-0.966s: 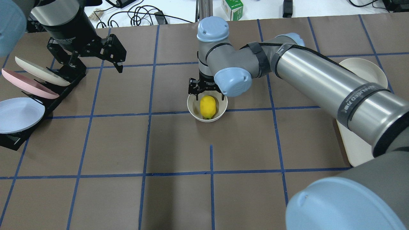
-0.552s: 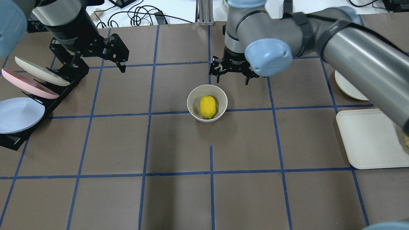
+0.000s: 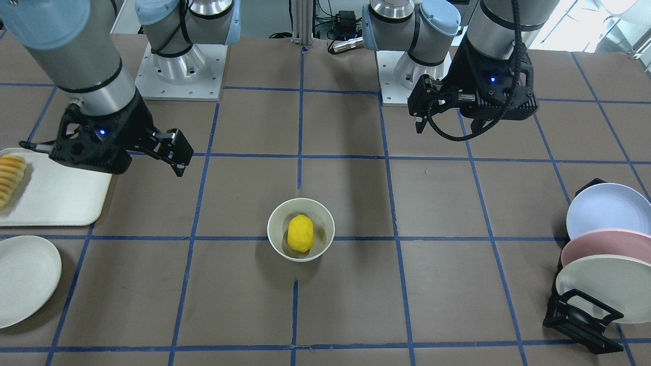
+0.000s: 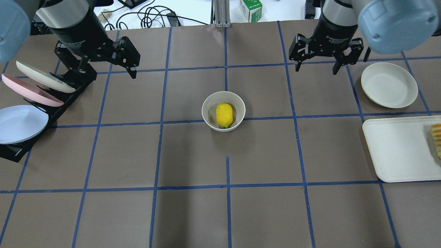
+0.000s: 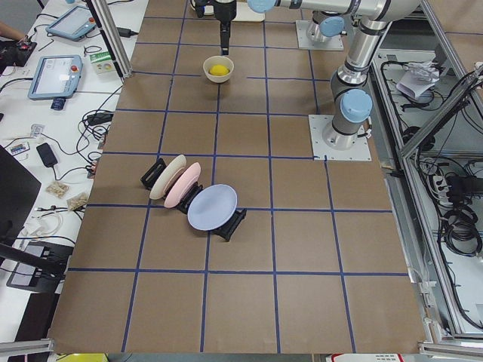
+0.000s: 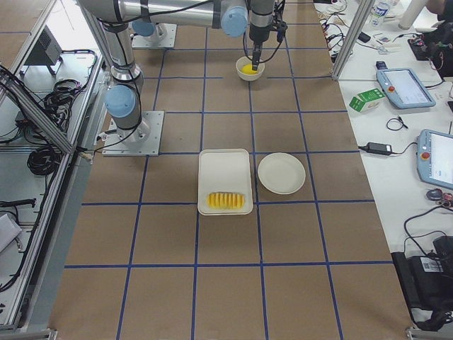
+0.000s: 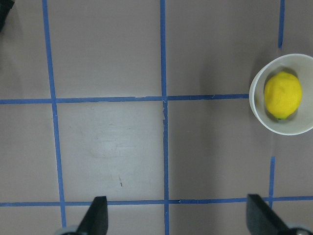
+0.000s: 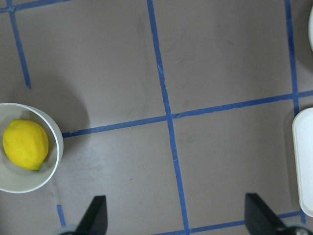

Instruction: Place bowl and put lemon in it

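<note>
The off-white bowl [image 4: 206, 113] stands upright near the table's middle, and the yellow lemon [image 4: 224, 114] lies inside it. They also show in the front view, bowl [image 3: 274, 231] and lemon [image 3: 300, 233]. My right gripper [image 4: 316, 70] is open and empty, raised, to the right of the bowl and farther back. My left gripper [image 4: 107, 74] is open and empty, raised at the far left. The left wrist view shows the lemon [image 7: 282, 95] in the bowl [image 7: 293, 128] at the right edge. The right wrist view shows the lemon [image 8: 25, 144] in the bowl [image 8: 29, 185] at the left.
A black rack [image 4: 62, 105] with three plates stands at the left edge. A flat off-white plate [image 4: 388, 85] and a white tray [image 4: 399, 148] with a piece of bread lie at the right. Cables and a green box [image 4: 250, 9] lie beyond the far edge.
My right gripper, earlier just above the lemon in the bowl, has risen and swung right and back. The lemon stays in the bowl. The left arm has barely moved.
</note>
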